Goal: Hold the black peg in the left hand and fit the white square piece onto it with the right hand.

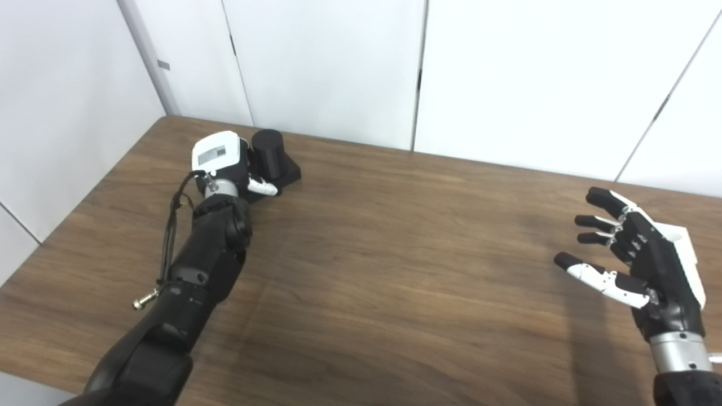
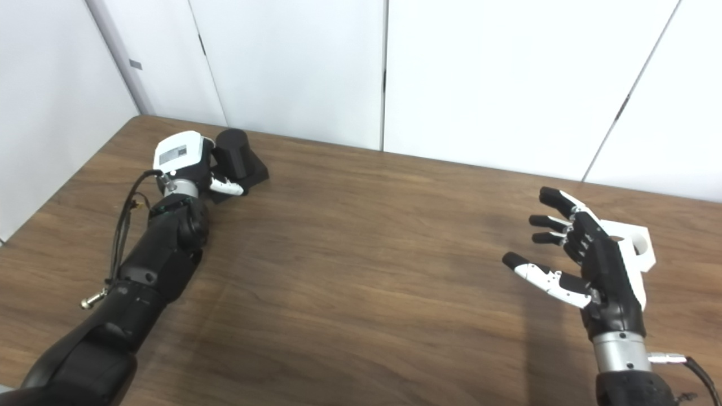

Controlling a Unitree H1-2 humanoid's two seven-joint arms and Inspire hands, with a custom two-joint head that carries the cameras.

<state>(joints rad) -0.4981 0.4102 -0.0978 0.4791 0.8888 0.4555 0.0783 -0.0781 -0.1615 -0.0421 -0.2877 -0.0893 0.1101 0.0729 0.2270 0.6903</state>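
While right hand (image 2: pixel 586 265) spread, white square piece (image 2: pixel 640 245) half hidden behind.

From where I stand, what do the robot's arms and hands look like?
Both arms are glossy black with silver wrist rings. The left hand has a white back with a grey label; a black cable runs along its forearm. The right hand is black with white thumb segments.
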